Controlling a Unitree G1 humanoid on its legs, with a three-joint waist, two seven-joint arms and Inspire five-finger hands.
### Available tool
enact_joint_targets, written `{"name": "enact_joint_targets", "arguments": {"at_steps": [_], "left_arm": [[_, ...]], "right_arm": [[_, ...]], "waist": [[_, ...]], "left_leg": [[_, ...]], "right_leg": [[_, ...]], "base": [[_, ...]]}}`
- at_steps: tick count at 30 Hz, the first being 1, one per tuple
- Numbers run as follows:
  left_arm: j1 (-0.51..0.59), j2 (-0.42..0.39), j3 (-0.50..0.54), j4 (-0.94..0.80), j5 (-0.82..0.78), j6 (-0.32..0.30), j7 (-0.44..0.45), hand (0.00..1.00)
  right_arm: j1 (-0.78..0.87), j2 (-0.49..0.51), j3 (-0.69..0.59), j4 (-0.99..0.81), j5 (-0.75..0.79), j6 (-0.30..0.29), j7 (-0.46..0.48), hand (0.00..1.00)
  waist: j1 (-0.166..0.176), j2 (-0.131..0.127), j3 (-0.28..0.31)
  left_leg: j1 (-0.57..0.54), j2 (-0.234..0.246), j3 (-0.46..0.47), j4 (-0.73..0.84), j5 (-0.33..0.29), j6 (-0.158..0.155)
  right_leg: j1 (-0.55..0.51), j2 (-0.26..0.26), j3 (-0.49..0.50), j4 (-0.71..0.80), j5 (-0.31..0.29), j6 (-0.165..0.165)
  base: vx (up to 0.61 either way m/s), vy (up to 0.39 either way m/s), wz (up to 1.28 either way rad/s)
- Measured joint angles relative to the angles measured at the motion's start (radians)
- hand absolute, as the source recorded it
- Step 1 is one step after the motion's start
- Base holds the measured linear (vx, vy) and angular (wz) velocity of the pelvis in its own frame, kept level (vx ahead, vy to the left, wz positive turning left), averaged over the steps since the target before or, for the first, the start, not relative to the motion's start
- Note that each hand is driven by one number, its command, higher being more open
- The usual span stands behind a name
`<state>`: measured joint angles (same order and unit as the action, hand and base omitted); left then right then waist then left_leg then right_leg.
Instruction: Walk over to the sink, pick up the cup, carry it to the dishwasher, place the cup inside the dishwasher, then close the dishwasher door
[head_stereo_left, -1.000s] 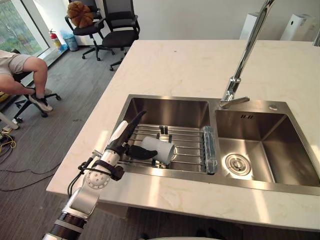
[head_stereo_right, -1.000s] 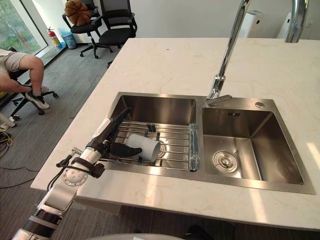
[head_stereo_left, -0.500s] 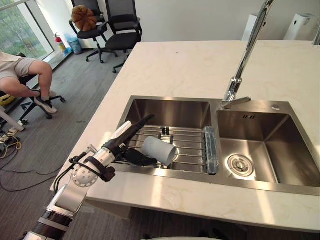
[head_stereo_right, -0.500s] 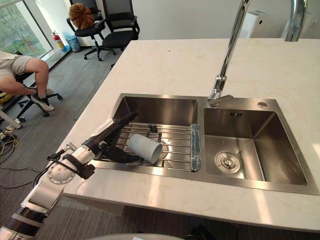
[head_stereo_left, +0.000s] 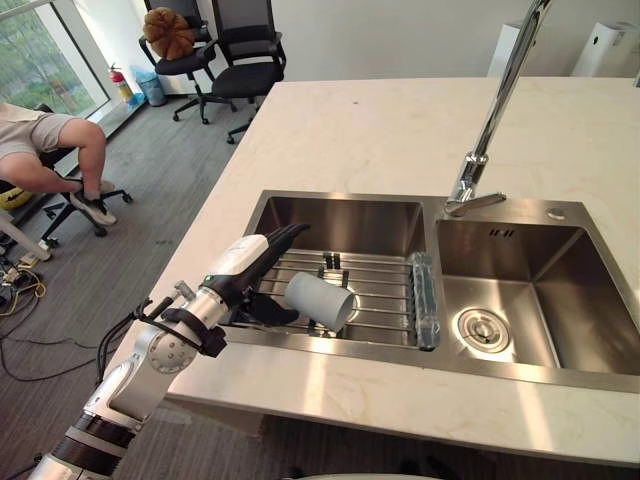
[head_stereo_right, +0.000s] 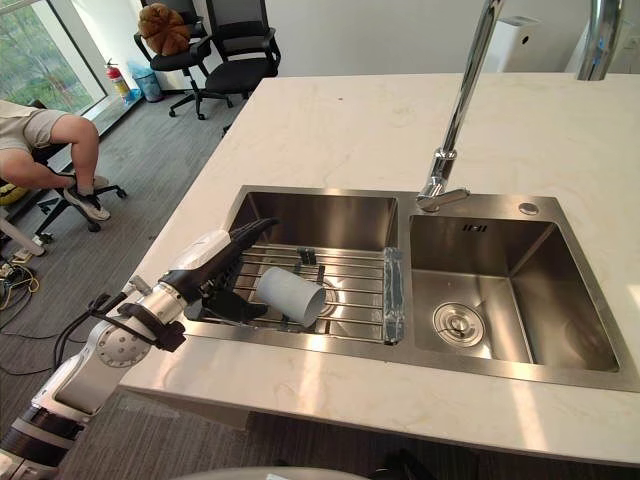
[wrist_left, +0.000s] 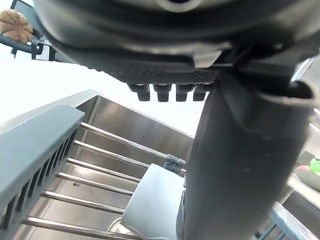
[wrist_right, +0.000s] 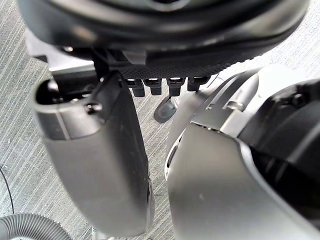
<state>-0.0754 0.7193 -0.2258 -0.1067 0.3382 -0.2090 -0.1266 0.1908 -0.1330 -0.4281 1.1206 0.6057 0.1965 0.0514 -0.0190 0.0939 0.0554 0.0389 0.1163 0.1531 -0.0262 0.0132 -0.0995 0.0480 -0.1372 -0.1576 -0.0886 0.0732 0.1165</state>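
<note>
Left hand (head_stereo_left: 238, 282) open in the sink (head_stereo_left: 340, 208), with the cup (head_stereo_left: 318, 300) just to its right.

Far off to the left of the hand, a person (head_stereo_left: 50, 150) sits on a chair, and black office chairs (head_stereo_left: 240, 50) stand behind. The left hand is down in the sink's left bowl with its fingers (head_stereo_left: 285, 236) held out straight and its thumb (wrist_left: 240, 165) spread wide below them. It has hold of nothing. The white cup lies on its side on a wire rack (head_stereo_left: 375, 300), right next to the thumb; I cannot tell if they touch. Past the cup, further from the hand, stands the tall tap (head_stereo_left: 490, 120). Past that is the other bowl with its round drain (head_stereo_left: 482, 328). The right hand (wrist_right: 95, 160) hangs over the grey floor (wrist_right: 20, 165), fingers straight, holding nothing.
</note>
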Motion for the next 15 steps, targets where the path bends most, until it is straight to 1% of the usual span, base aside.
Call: {"name": "enact_joint_targets", "arguments": {"at_steps": [2, 6, 8, 11, 13, 15], "left_arm": [[-0.001, 0.000, -0.012, 0.008, 0.021, -0.017, 0.008, 1.00], [-0.017, 0.002, -0.068, 0.049, 0.060, -0.076, 0.013, 1.00], [-0.027, 0.004, -0.072, 0.061, 0.067, -0.097, 0.013, 1.00], [-0.071, 0.029, -0.117, 0.083, 0.077, -0.119, 0.011, 1.00], [-0.106, 0.042, -0.148, 0.111, 0.090, -0.144, 0.011, 1.00], [-0.122, 0.055, -0.169, 0.124, 0.107, -0.149, 0.014, 1.00]], "right_arm": [[0.000, 0.000, -0.002, 0.000, 0.000, 0.000, -0.002, 1.00], [-0.003, -0.005, -0.008, 0.000, 0.002, 0.000, -0.004, 1.00], [-0.004, -0.006, -0.008, 0.000, 0.003, 0.000, -0.004, 1.00], [-0.005, -0.006, -0.007, 0.000, 0.003, 0.000, -0.004, 1.00], [-0.006, -0.006, -0.006, 0.000, 0.003, 0.001, -0.004, 1.00], [-0.009, -0.007, -0.005, 0.000, 0.004, 0.006, -0.004, 1.00]], "waist": [[0.000, 0.002, 0.000], [-0.002, 0.011, -0.001], [-0.004, 0.013, -0.002], [-0.010, 0.015, -0.003], [-0.018, 0.016, -0.004], [-0.026, 0.019, -0.004]], "left_leg": [[0.002, 0.000, 0.003, -0.002, 0.000, 0.000], [0.006, 0.000, 0.016, -0.006, 0.000, 0.000], [0.006, 0.000, 0.022, -0.007, 0.000, 0.000], [0.006, 0.000, 0.030, -0.008, 0.000, 0.000], [0.009, 0.000, 0.037, -0.010, -0.001, 0.000], [0.014, 0.000, 0.044, -0.011, -0.002, 0.000]], "right_leg": [[0.000, 0.000, 0.003, 0.000, 0.000, 0.000], [-0.006, 0.000, 0.015, -0.001, 0.001, 0.001], [-0.009, 0.000, 0.021, -0.001, 0.002, 0.002], [-0.015, 0.000, 0.030, -0.001, 0.004, 0.002], [-0.017, 0.000, 0.037, -0.001, 0.006, 0.003], [-0.017, 0.001, 0.043, -0.001, 0.006, 0.003]], "base": [[0.00, 0.000, -0.03], [0.00, 0.000, -0.08], [-0.01, -0.004, -0.09], [-0.03, -0.008, -0.08], [-0.03, -0.007, -0.09], [-0.03, -0.007, -0.11]]}}
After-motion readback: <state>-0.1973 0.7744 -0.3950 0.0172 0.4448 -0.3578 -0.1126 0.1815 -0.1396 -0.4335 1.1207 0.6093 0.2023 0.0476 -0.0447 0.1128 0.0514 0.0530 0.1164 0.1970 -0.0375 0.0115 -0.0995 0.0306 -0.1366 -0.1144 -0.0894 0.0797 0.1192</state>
